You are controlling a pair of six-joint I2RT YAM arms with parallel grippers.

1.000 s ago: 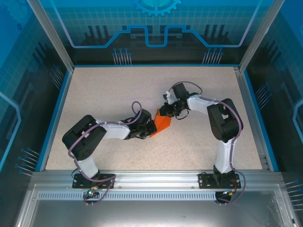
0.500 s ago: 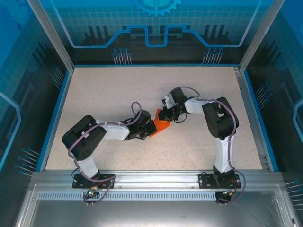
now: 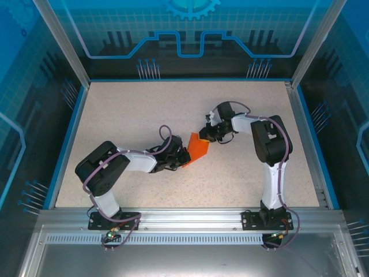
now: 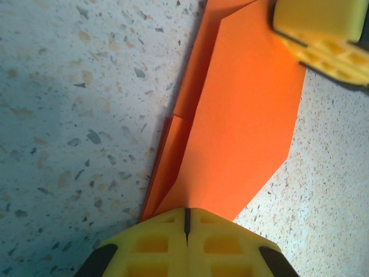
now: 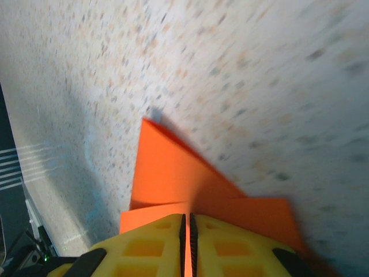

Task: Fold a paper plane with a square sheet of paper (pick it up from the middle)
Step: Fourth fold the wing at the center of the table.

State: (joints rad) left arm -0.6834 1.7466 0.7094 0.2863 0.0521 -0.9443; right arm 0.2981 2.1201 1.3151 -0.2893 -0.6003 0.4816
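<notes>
Top view: orange paper (image 3: 198,149), folded into a narrow layered wedge, lies near the centre of the speckled tabletop (image 3: 127,115). The left gripper (image 3: 183,157) is at the paper's 7 o'clock end and the right gripper (image 3: 205,137) at its 1 o'clock end. Both arms reach inward and meet there.

Left wrist view: yellow fingers (image 4: 150,251) are pressed together, pinching the paper's near end. The sheet runs away toward 1 o'clock, with overlapping layers along its 9 o'clock edge. The other gripper's yellow finger sits on the far end.

Right wrist view: jaws are slightly parted over the paper, with a thin orange line between them. One pointed corner aims at 11 o'clock. Cannot tell whether the paper is lifted off the tabletop.
</notes>
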